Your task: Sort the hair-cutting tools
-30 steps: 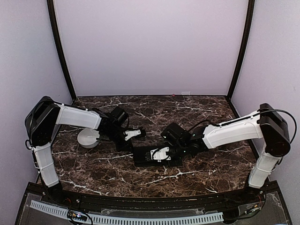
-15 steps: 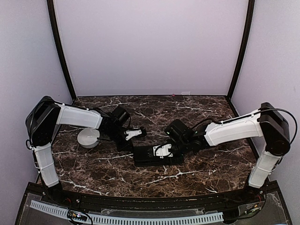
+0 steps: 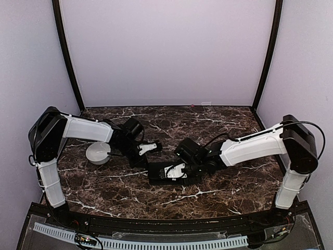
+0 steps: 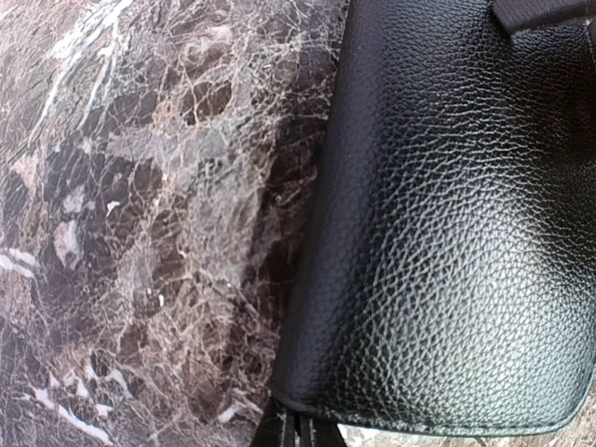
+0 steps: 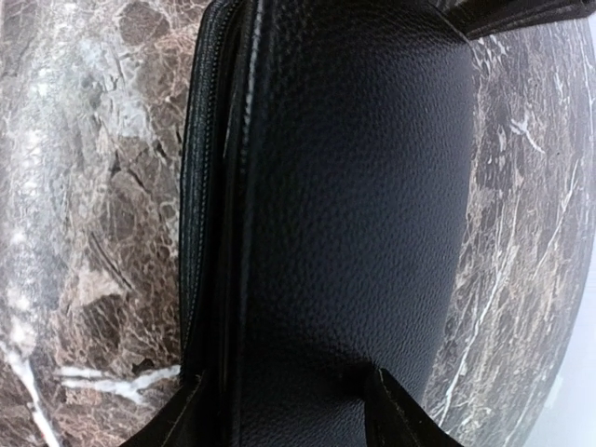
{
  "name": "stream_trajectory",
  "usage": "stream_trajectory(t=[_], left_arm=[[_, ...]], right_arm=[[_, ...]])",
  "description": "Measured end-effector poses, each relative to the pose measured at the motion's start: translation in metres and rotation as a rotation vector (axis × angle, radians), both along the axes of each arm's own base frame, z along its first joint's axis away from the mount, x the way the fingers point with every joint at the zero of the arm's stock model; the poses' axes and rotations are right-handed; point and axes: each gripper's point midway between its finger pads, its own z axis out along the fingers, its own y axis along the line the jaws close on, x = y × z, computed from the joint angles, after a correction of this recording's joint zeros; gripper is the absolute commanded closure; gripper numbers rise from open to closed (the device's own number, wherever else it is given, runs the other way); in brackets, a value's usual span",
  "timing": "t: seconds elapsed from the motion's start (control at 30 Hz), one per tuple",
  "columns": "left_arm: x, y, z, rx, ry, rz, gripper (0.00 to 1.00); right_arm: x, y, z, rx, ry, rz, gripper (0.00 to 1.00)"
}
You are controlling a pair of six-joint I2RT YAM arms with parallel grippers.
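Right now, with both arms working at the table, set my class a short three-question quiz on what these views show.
1. True or false: the white bowl stands on the left arm's side of the table.
2. What lies directly beneath the right gripper? A) the white bowl B) the black case C) bare marble
3. How many scissors or combs show in any view?

Key: 1 true. 2 B. 3 zero; none is visible.
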Motion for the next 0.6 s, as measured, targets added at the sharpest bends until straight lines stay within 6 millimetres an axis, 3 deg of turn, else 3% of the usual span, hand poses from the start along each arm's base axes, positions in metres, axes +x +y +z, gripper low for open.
stream_trajectory(t=[0.33, 0.6], left_arm=[[-0.001, 0.000, 0.005, -0.036, 0.029, -0.003, 1.00], [-0.014, -0.003, 0.012, -0.084, 0.090, -0.028, 1.00]], right_arm=[[-0.008, 0.014, 0.007, -0.014, -0.036, 0.029, 0.44], [-0.015, 0.034, 0.032, 0.049, 0.017, 0.050, 0.28]])
